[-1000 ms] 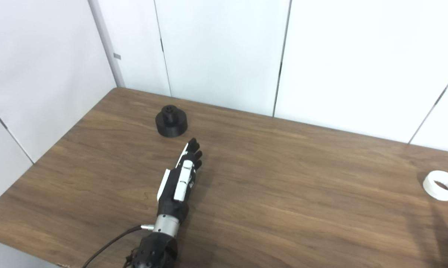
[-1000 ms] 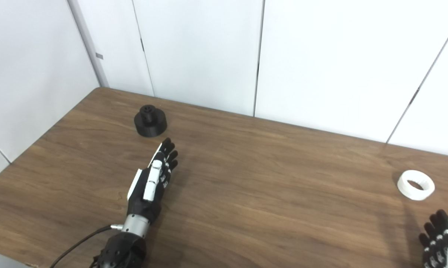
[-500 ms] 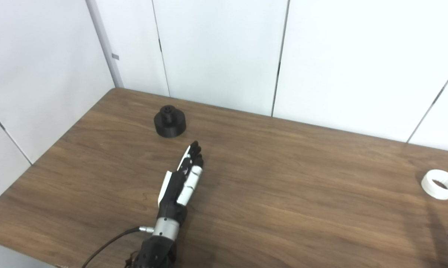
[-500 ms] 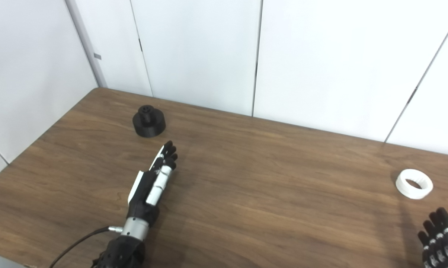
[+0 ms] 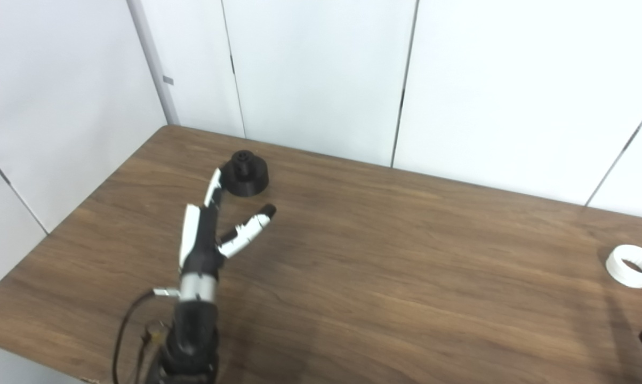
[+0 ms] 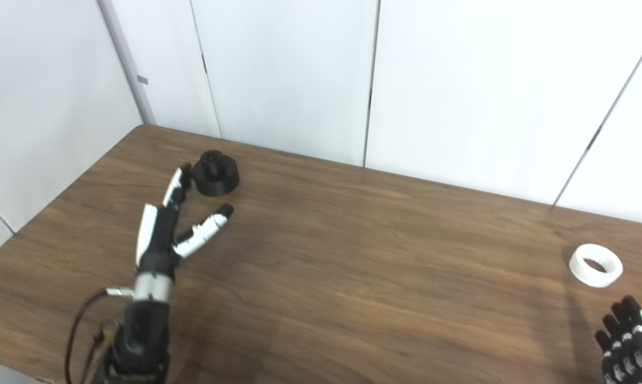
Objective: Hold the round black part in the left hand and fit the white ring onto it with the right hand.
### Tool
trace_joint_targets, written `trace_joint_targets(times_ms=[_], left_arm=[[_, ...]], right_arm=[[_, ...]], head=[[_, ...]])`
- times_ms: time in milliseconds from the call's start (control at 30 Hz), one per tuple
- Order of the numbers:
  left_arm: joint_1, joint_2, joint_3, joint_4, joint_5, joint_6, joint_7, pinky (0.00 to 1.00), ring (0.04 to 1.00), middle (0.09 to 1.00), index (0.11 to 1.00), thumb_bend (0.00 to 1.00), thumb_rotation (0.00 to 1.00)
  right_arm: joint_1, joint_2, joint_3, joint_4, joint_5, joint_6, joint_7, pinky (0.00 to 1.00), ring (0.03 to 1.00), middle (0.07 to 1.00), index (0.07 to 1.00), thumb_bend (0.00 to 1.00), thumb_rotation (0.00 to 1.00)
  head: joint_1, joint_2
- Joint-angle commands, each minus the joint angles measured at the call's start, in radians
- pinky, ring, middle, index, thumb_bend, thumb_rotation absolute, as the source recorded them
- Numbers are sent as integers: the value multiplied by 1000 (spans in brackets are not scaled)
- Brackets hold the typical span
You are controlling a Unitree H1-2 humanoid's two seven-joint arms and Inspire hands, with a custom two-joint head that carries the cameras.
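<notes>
The round black part (image 5: 245, 173), a stepped disc with a small hub on top, stands on the wooden table (image 5: 385, 266) at the far left. My left hand (image 5: 209, 226) is raised just in front of it, open, with fingers reaching to the part's left edge and the thumb spread out to the right; I cannot tell whether the fingertips touch it. The white ring (image 5: 633, 265) lies flat near the table's right edge. My right hand (image 6: 626, 346) shows only partly at the bottom right corner, fingers apart, a short way in front of the ring, holding nothing.
White wall panels (image 5: 321, 74) close off the table's back and left sides. A black cable (image 5: 123, 330) loops beside my left forearm near the front edge. Bare wood lies between the two parts.
My left hand has lifted, moved left and forward to the black part, and its thumb has spread wide. The right hand has stayed near the bottom right corner.
</notes>
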Motion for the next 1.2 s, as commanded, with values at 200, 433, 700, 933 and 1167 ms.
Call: trace_joint_targets(times_ms=[200, 433, 700, 933, 1167], left_arm=[[-79, 190, -9, 5, 149, 80, -27, 872, 946, 958, 961, 1000, 381], [-159, 327, -70, 121, 275, 178, -77, 1000, 1000, 995, 924, 1000, 369], [-255, 426, -150, 305, 328, 196, -109, 1000, 1000, 1000, 906, 1000, 378], [-334, 471, -210, 465, 322, 164, -120, 1000, 1000, 993, 899, 1000, 359], [-396, 479, -246, 587, 278, 130, -152, 1000, 1000, 1000, 910, 1000, 359]], right_arm=[[-18, 1, 7, -68, -18, 9, -18, 1000, 1000, 1000, 1000, 662, 1000], [-12, 11, 10, -91, -18, 16, -24, 1000, 1000, 1000, 1000, 623, 1000], [-8, 19, 16, -113, -33, 35, -29, 1000, 1000, 1000, 1000, 588, 1000], [-9, 34, 13, -126, -34, 55, -40, 1000, 1000, 1000, 1000, 550, 1000], [-8, 43, 11, -138, -26, 67, -44, 1000, 1000, 1000, 1000, 491, 1000]], head=[[-7, 6], [-14, 17], [-25, 20], [-34, 21], [-39, 26]])
